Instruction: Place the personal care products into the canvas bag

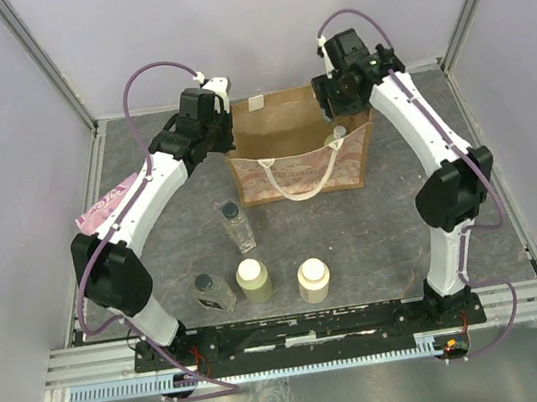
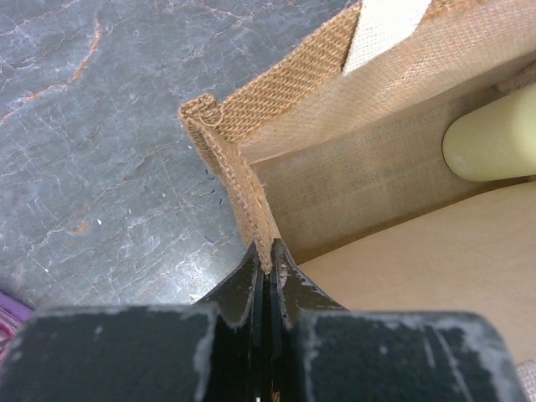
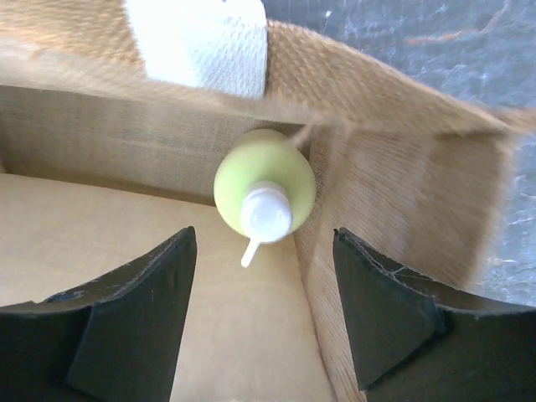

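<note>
Where the table meets the arm bases, three bottles stand in a row: clear black-capped bottle (image 1: 213,291), pale yellow bottle (image 1: 253,279), second yellow bottle (image 1: 314,279). Farther back, a taller clear bottle (image 1: 237,224) sits just before the canvas bag (image 1: 250,181). Left arm arches in from the left, with the left gripper (image 2: 270,255) pinched tight on the bag's left rim. Right arm bends over the bag's right end. Right gripper (image 3: 264,243) points down with jaws spread; pump bottle (image 3: 264,180) lies on its side in the bag's corner below, clear of both fingers.
</note>
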### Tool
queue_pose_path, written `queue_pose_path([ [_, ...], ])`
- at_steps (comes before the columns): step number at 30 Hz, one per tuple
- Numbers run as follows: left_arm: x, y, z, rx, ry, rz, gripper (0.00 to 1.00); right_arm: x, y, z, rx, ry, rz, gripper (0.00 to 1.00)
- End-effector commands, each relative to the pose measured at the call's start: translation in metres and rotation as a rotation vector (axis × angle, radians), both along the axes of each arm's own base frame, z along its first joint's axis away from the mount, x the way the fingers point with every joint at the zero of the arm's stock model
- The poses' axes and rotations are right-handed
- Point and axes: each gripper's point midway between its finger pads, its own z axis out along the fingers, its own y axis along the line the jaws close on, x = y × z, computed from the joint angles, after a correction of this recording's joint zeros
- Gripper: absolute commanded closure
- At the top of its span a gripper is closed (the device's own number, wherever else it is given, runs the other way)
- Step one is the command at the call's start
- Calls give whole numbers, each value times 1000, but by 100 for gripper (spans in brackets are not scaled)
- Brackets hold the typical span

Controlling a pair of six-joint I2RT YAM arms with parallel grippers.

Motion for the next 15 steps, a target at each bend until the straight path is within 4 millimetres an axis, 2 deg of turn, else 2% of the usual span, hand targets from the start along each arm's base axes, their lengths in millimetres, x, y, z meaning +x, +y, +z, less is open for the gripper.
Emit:
queue_pose_path([
  [1, 13, -5, 15, 5, -57, -44, 97, -24, -9, 85, 60, -147, 5, 25],
  [5, 17, -3, 12, 19, -59, -45, 97, -53, 3, 114, 126, -172, 65, 23],
  [8, 21, 1, 12, 37, -67, -39, 97, -87, 25, 122, 155, -140, 151, 23],
  [11, 24, 4, 13, 36, -69, -33, 97, -126, 53, 112, 121, -78, 273, 23],
  [15, 24, 5, 12, 31, -64, -27, 97, -181, 88, 84, 124, 7, 432, 23],
])
